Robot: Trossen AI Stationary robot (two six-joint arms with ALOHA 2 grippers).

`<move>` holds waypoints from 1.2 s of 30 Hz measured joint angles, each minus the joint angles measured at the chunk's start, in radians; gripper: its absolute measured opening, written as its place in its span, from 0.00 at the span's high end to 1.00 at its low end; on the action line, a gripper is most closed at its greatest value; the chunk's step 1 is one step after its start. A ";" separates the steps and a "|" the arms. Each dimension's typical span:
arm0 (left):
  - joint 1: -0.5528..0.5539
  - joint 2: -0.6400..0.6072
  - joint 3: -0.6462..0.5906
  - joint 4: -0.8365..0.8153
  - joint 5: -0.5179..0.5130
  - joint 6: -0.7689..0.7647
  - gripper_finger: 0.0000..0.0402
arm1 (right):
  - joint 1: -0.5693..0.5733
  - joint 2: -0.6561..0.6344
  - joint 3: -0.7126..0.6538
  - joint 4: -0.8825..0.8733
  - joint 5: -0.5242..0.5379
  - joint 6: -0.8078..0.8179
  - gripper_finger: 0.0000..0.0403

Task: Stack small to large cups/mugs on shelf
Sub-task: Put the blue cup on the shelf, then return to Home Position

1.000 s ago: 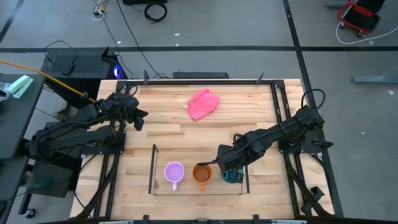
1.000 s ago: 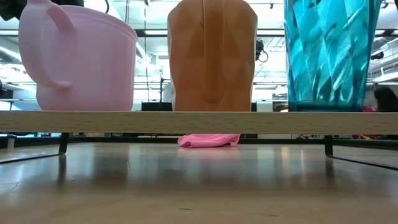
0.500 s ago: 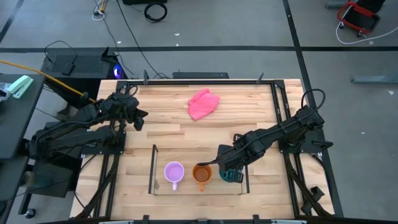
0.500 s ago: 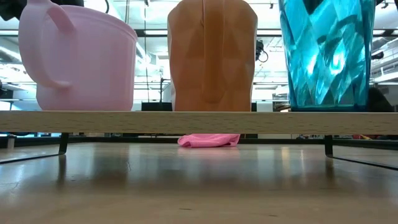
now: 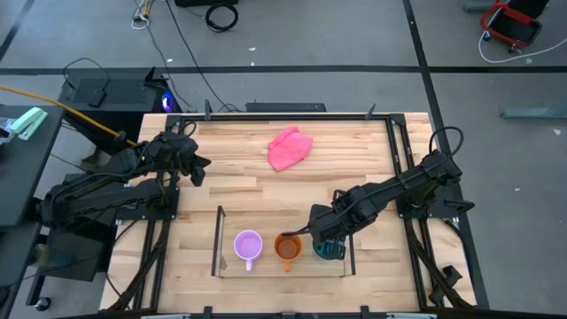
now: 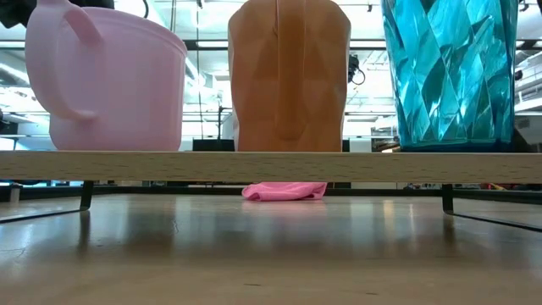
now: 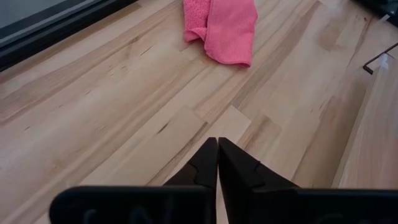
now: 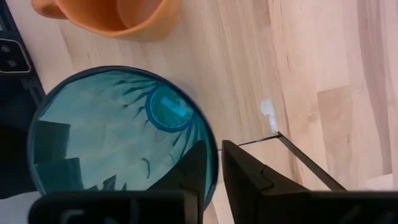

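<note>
Three vessels stand in a row on the shelf (image 5: 218, 244), resting on their bases: the lilac mug (image 5: 247, 245) at the left, the orange mug (image 5: 287, 247) in the middle, and the teal translucent cup (image 5: 334, 252) at the right end. The low view shows them on the shelf's wood board (image 6: 271, 165). My right gripper (image 5: 326, 241) is over the teal cup, shut on its rim. My left gripper (image 5: 202, 170) waits shut near the table's left edge, over bare wood. My right gripper (image 8: 213, 147) has the teal cup's rim (image 8: 215, 163) pinched, with one finger (image 8: 198, 163) inside the cup and the other finger (image 8: 244, 171) outside. It comes from above, slanting in from the table's right. The cup stands upright with its base (image 6: 453, 146) on the shelf.
A pink cloth (image 5: 290, 147) lies toward the table's far edge, in the middle. The shelf's thin black leg frame runs close beside the teal cup on the right. Bare wood lies between the shelf and the cloth.
The teal cup has shifted and rocked slightly on the shelf's right end, a little toward the orange mug and back, while the right gripper kept hold of its rim. The two mugs have stayed put.
</note>
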 joint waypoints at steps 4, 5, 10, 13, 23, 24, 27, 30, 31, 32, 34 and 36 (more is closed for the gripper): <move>0.000 0.000 0.000 -0.008 0.000 0.000 0.97 | -0.004 0.000 0.000 -0.019 0.011 0.000 0.86; 0.000 0.000 0.000 -0.009 0.000 0.000 0.97 | -0.004 0.000 0.000 -0.024 0.012 0.000 0.86; 0.000 0.000 -0.001 -0.014 0.000 0.000 0.95 | -0.004 -0.007 0.002 -0.027 0.013 0.013 0.86; 0.000 0.000 -0.001 -0.014 0.000 0.000 0.95 | -0.003 -0.012 0.021 -0.032 0.016 0.028 0.86; 0.000 0.000 -0.001 -0.013 0.000 0.001 0.96 | -0.003 -0.013 0.115 -0.069 0.017 0.027 0.86; 0.000 0.000 -0.001 -0.013 0.000 0.001 0.96 | -0.003 -0.014 0.129 -0.080 0.017 0.027 0.86; 0.000 0.000 -0.001 -0.013 0.000 0.001 0.94 | -0.002 -0.014 0.183 -0.122 0.017 0.017 0.86; 0.000 0.000 -0.001 -0.012 0.000 0.002 0.93 | 0.004 -0.016 0.241 -0.137 0.018 -0.001 0.86; 0.000 0.000 -0.001 -0.012 0.000 0.002 0.93 | 0.008 -0.017 0.260 -0.137 0.020 -0.014 0.86; 0.000 0.000 -0.001 -0.012 0.000 0.002 0.93 | 0.012 -0.017 0.282 -0.137 0.025 -0.025 0.86; 0.000 0.000 -0.001 -0.012 0.000 0.002 0.94 | 0.026 -0.026 0.327 -0.137 0.053 -0.045 0.86; 0.000 0.000 -0.001 -0.005 0.000 0.002 0.94 | 0.048 -0.038 0.366 -0.133 0.098 -0.057 0.86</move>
